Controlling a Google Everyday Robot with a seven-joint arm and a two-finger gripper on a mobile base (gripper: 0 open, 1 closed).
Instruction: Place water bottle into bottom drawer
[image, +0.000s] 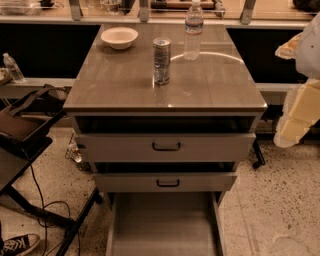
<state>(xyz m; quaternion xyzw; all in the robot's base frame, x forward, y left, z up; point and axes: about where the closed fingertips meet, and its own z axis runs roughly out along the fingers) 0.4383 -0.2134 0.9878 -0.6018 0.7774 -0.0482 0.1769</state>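
Note:
The water bottle (193, 31) is clear ribbed plastic with a white cap. It stands upright at the back right of the cabinet top. A shiny silver can (161, 61) stands in front of it and to its left. The bottom drawer (162, 225) is pulled out wide at the foot of the cabinet, and its flat grey floor is bare. My gripper (295, 117) shows as a pale cream shape at the right edge. It hangs beside the cabinet well above tabletop height, well apart from the bottle.
A white bowl (119, 37) sits at the back left of the top. Two upper drawers with black bar handles (166, 146) stand slightly out. A dark chair (22, 125), cables and a shoe (17, 244) are on the left. Another bottle (12, 68) stands far left.

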